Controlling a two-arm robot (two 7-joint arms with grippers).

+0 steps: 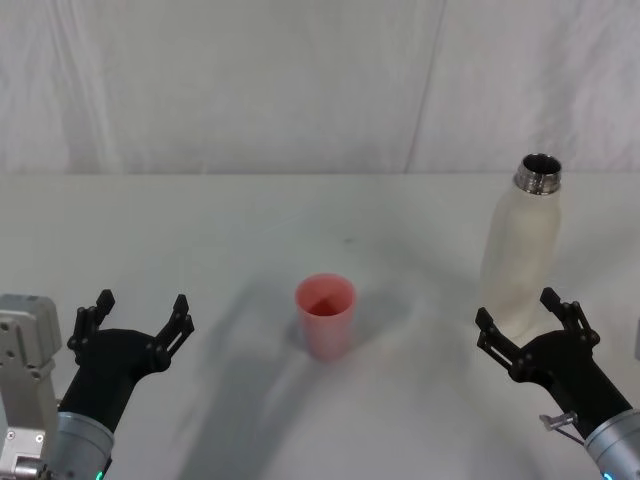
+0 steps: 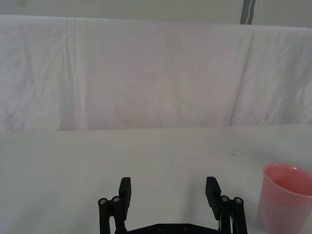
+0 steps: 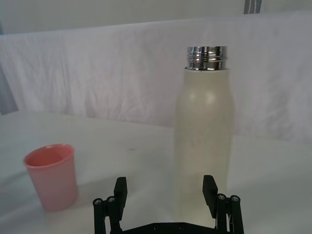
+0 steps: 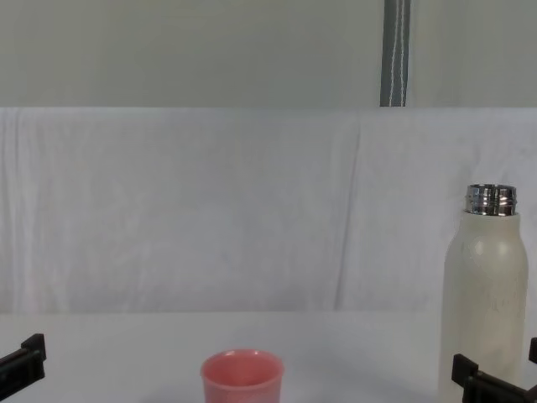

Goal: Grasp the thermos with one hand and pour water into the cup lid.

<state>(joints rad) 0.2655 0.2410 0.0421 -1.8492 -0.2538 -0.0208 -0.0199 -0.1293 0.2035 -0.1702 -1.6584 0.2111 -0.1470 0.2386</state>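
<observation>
Thermos (image 1: 524, 245) stands upright on the white table (image 1: 220, 230) at about two o'clock from my head camera's centre, its cream body matte and its threaded steel neck uncapped and shining at the top. My right gripper (image 1: 528, 315) sits just in front of its base, at roughly four o'clock in the head view, fingers spread wide and holding nothing; the bottle's lower body shows in the gap between the two fingertips, and from the right wrist camera the thermos (image 3: 204, 144) rises straight ahead, a little toward the one o'clock side of the gap between my fingers (image 3: 120, 189). I cannot tell whether the fingertips touch the bottle's wall, though they look just short of it. The cup lid (image 1: 325, 315), a small salmon-pink cup, stands upright near the middle of the table, at about nine o'clock from the thermos and well apart from it, its open mouth facing up. In the chest view the thermos (image 4: 484, 294) stands at three o'clock and the cup lid (image 4: 242, 378) at six o'clock. My left gripper (image 1: 139, 318) rests low at about eight o'clock in the head view, also spread open and empty, well apart from the cup lid, which lies at three o'clock from it. A creased white cloth backdrop (image 4: 210, 210) hangs behind the table.
</observation>
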